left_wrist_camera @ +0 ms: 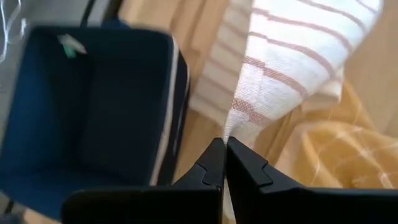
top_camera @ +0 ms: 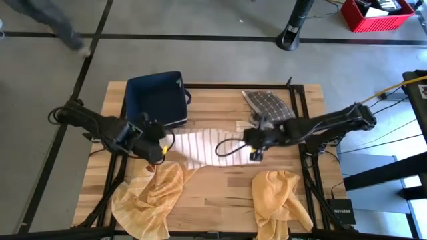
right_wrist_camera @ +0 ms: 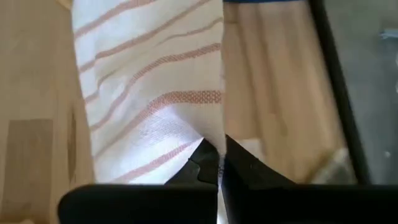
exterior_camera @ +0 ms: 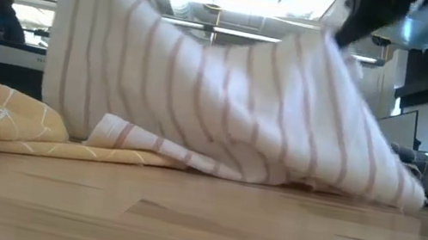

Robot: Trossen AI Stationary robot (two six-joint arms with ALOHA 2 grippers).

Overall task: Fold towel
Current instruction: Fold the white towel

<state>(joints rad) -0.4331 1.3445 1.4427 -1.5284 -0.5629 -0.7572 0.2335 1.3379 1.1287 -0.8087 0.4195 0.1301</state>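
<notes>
Above the middle of the bench (top_camera: 220, 183), the striped towel (top_camera: 207, 148) hangs stretched between both arms; the left pincer (left_wrist_camera: 224, 144) is clenched on one corner; the right pincer (right_wrist_camera: 216, 152) grips another; a blue bin (top_camera: 155, 99) sits behind.

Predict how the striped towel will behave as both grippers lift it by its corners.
The striped towel looks floppy: it sags between the left gripper and right gripper. It is probably light, since thin pinches hold it. Its lower edge drapes on the table, so it may drag.
</notes>
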